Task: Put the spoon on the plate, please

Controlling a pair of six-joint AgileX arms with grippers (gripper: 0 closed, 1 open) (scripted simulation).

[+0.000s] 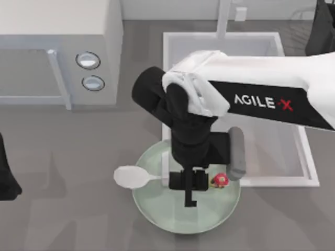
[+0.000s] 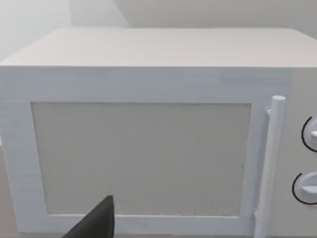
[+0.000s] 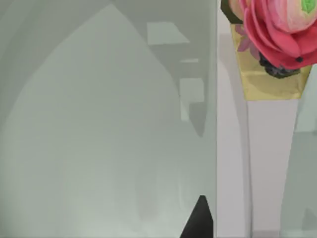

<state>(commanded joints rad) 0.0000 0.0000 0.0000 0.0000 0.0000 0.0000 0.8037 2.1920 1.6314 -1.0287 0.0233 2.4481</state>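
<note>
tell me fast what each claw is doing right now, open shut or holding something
Left claw: parked at the table's left edge facing the microwave; cannot be told.
Right claw: over the plate, at the spoon handle; grip cannot be told.

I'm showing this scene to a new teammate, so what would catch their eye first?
First, the big white and black right arm reaching in from the top view's right, its right gripper hanging over the pale green plate near the table's front edge. Next, the white spoon, its bowl jutting past the plate's left rim, and a small pink flower-like object on the right. A white microwave sits back left.
</note>
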